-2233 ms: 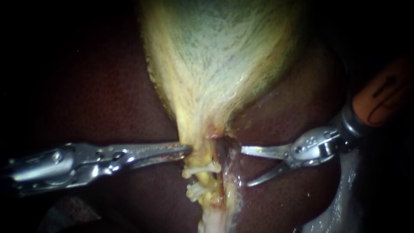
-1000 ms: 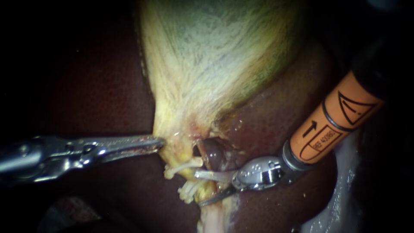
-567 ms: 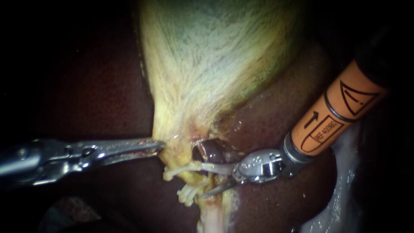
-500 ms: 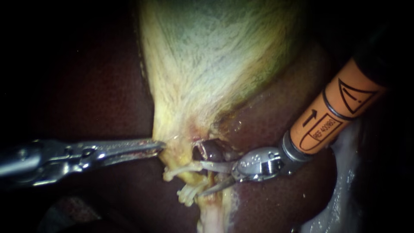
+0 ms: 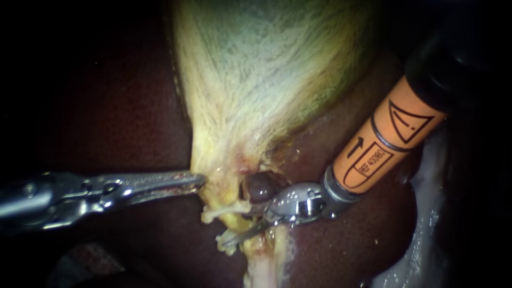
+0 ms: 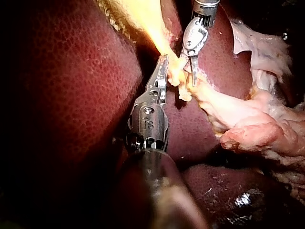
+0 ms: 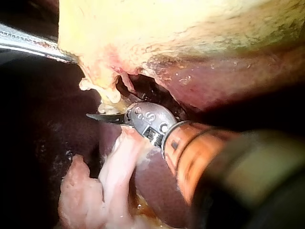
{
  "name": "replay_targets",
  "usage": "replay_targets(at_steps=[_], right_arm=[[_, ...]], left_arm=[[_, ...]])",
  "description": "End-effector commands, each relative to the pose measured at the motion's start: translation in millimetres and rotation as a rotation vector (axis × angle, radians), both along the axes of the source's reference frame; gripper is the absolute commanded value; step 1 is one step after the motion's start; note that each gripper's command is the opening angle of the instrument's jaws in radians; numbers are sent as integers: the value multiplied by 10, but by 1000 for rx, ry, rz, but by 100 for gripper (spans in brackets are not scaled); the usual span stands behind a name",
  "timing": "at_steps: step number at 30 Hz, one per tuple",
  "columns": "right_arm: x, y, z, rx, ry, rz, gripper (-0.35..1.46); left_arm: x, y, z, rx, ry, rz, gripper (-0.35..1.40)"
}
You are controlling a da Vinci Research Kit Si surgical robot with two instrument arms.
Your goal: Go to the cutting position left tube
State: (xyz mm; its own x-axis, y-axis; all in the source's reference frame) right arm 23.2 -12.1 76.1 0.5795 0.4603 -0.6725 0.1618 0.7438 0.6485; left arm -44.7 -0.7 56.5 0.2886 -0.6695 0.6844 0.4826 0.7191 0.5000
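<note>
The pale yellow-green gallbladder (image 5: 256, 80) narrows downward onto the dark red liver (image 5: 133, 117). Short pale clips sit across a tube below its neck. My left instrument (image 5: 198, 182) comes in level, with its jaws shut on the edge of the gallbladder's neck (image 6: 164, 64). My right instrument (image 5: 239, 226), with an orange sleeve (image 5: 381, 141), reaches in with open blades around the tubes. Its lower blade (image 5: 234, 239) shows, while tissue hides the upper one. I cannot tell which tube is the left one. The right wrist view shows a dark blade (image 7: 102, 116) under the clips.
A dark round lump (image 5: 260, 186) sits just above the right instrument's hinge. Pale fatty tissue (image 5: 264, 269) trails down from the tubes, and whitish tissue (image 5: 426, 234) lies at the right. In the left wrist view pink loose tissue (image 6: 252, 129) lies beside the right instrument (image 6: 193, 78).
My right instrument has pushed in leftward, and its open blades now reach further past the tubes. My left instrument first pulled the gallbladder's neck to the left and has since held still.
</note>
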Motion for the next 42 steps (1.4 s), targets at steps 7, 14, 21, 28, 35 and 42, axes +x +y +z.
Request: replay_targets(at_steps=[7,14,21,28,35,42], right_arm=[[9,-1,2,52,25,2,121],[20,-3,5,89,46,3,120],[30,-9,8,135,73,-8,120],[31,-9,8,137,85,-6,120],[26,-9,7,138,87,-9,120],[26,-9,6,146,91,-3,118]], left_arm=[[-3,1,1,1,-2,1,-33],[-5,3,3,1,-2,0,-33],[-5,3,4,1,-2,0,-32],[-4,6,7,2,-3,1,-32],[-1,11,11,4,-4,1,-32],[3,17,18,5,-5,2,-32]])
